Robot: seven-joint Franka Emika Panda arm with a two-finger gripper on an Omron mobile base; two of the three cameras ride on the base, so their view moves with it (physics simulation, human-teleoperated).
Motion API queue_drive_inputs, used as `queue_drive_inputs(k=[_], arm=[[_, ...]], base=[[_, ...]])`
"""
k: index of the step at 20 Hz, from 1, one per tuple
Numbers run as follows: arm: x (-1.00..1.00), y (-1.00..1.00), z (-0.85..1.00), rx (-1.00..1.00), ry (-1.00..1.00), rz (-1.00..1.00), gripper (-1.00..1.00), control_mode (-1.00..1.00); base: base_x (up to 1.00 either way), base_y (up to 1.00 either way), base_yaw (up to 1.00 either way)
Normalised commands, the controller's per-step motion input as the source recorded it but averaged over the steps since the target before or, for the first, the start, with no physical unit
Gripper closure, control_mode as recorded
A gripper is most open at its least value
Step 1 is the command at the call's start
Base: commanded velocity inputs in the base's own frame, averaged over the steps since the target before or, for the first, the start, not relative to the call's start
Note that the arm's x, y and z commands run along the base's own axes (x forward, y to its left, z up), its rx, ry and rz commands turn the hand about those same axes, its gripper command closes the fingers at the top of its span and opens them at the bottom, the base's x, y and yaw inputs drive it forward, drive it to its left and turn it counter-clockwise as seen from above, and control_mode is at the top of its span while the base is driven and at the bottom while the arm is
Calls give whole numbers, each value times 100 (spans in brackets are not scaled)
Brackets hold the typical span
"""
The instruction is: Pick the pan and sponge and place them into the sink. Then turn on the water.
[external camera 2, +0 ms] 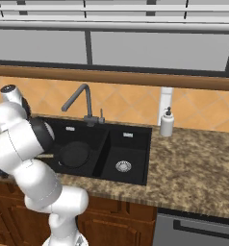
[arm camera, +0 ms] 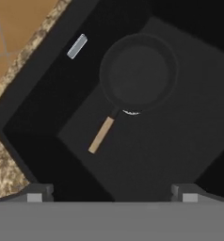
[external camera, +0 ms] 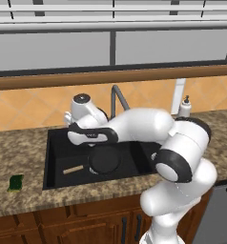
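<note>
The pan (arm camera: 138,71) lies flat in the large bowl of the sink (external camera: 53,157), its handle pointing to seven o'clock in the hand view. The gripper (arm camera: 112,192) hangs above it, released, holding nothing. The sponge (external camera: 15,182) sits on the counter (external camera: 20,200) at the sink's eight o'clock.

A kitchen: granite counter (external camera: 20,143), black sink (external camera 2: 135,144), faucet (external camera 2: 82,101), wooden cabinets (external camera 2: 116,226).

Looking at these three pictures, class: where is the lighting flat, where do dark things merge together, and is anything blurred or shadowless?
Left base view: even light, the sponge casts almost no shadow on the counter. Right base view: the black pan nearly merges with the black sink. Hand view: soft and slightly blurred, the pan's wooden handle alone stands out; no glare anywhere.
</note>
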Motion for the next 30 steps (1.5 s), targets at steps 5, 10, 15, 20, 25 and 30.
queue_drive_inputs(k=[5,10,15,20,25,30], arm=[[-30,29,14,0,2,37,-100,-100],[-17,27,0,0,8,41,-100,-100],[-19,35,0,0,2,29,-100,-100],[-23,35,0,-3,-1,14,-100,-100],[-5,27,-4,-3,3,15,-100,-100],[-3,27,-7,-1,1,16,-100,-100]], base=[[0,0,0],[0,0,0],[0,0,0],[0,0,0],[0,0,0],[0,0,0]])
